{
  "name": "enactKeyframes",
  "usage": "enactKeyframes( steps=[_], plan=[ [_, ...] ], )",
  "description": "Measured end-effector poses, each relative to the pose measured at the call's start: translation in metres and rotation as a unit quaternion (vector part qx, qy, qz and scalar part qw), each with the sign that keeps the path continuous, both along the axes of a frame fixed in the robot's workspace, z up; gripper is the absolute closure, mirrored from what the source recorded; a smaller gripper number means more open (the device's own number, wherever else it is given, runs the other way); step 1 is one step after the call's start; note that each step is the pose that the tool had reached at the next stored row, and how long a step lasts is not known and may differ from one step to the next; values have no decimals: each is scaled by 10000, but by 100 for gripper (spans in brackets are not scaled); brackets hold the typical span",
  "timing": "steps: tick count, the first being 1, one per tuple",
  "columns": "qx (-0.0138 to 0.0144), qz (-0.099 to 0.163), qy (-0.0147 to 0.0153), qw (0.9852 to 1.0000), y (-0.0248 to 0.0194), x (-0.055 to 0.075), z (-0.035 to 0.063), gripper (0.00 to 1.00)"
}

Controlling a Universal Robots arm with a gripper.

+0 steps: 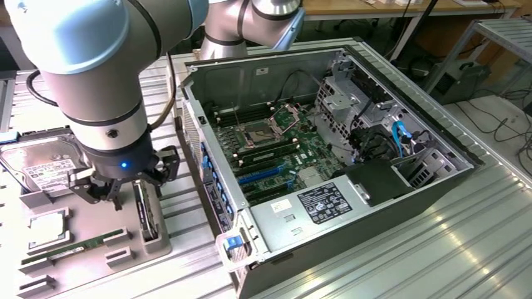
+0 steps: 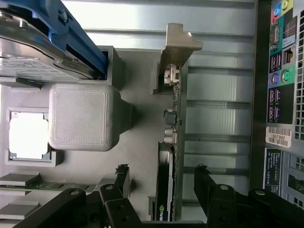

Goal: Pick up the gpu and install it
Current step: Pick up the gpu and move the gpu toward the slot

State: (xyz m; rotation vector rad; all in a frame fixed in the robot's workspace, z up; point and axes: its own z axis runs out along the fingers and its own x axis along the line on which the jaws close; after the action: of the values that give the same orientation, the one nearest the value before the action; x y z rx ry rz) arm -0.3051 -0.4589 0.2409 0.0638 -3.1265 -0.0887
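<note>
Pick-up step: the gripper (image 2: 162,168) hangs over the upright gpu (image 2: 170,135), fingers (image 2: 122,179) wide open on either side, holding nothing; a clean grasp calls for closing squarely.

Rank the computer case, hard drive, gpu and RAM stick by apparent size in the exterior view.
1. computer case
2. hard drive, partly covered by the arm
3. gpu and RAM stick: both show as thin strips, the gpu edge-on, so I won't rank one above the other.
</note>
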Motion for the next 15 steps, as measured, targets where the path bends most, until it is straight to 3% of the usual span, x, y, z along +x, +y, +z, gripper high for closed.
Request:
enactKeyframes(
  steps=[8,11,13,15],
  plan=[
    [-57,-1,4,10000,1,-1,-140,34],
    [-58,0,4,10000,1,0,-140,34],
    [-58,0,4,10000,1,0,-141,42],
    [-58,-1,4,10000,1,0,-143,42]
  ],
)
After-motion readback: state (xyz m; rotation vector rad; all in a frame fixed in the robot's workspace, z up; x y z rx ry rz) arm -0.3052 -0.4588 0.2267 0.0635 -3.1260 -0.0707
